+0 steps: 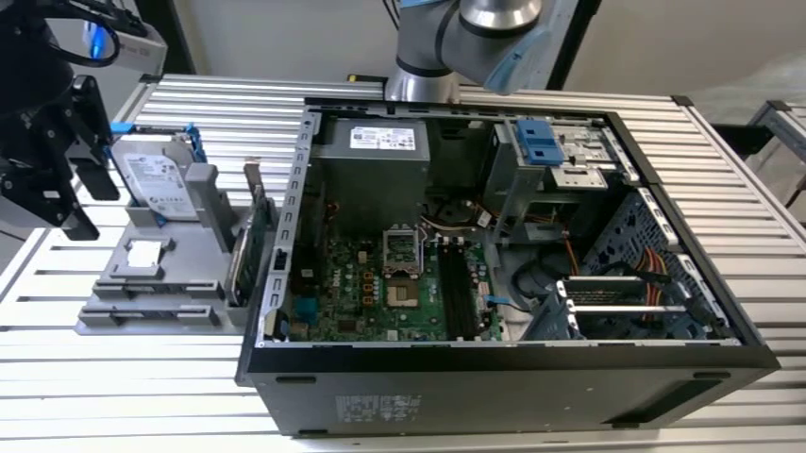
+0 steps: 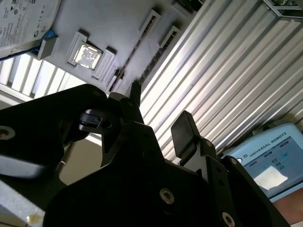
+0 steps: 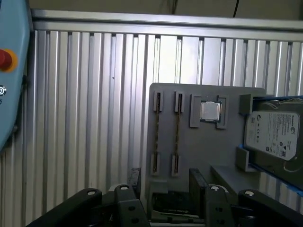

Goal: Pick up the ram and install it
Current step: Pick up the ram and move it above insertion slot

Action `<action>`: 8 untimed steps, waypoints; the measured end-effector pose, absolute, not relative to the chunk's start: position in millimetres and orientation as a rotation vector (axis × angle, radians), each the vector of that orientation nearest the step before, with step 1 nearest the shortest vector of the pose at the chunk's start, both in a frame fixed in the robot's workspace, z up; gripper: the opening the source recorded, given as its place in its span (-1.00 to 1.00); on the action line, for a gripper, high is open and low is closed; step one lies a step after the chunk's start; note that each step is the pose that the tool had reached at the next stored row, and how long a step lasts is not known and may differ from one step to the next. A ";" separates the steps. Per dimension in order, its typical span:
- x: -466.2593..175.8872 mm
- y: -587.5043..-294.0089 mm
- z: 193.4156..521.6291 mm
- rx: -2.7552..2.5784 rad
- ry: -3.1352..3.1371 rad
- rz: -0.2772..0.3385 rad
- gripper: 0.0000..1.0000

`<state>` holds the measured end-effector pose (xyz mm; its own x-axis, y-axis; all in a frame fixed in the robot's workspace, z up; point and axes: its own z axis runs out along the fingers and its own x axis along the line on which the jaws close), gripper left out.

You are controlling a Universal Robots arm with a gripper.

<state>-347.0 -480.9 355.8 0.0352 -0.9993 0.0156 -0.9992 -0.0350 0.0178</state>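
The ram shows as a thin dark strip seen edge-on, standing between two pairs of brackets on the grey parts holder. In the second wrist view the ram is the dark line beside the square processor. My gripper hangs open above the holder's end, roughly in line with the slots and well clear of them. Nothing sits between its black fingers. In the exterior view the gripper is at the far left, above the holder. The open computer case lies in the middle.
A hard drive in a blue frame and a green expansion card stand on the holder next to the case. The motherboard lies inside, with dark memory slots, cables and drive cages to the exterior view's right. A pendant rests on the ribbed table.
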 end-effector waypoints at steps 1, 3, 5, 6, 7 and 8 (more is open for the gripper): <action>-347.0 -480.8 355.0 2.243 -2.166 -0.002 1.00; -347.1 -480.8 353.4 2.243 -2.166 -0.002 1.00; -347.3 -480.5 351.8 2.243 -2.166 -0.002 1.00; -347.4 -480.4 351.0 2.243 -2.166 -0.002 1.00; -347.6 -480.3 350.1 2.243 -2.166 -0.002 1.00; -347.8 -480.2 349.3 2.243 -2.166 -0.002 1.00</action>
<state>-347.8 -480.2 349.3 0.0352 -0.9993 0.0156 -0.9992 -0.0349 0.0178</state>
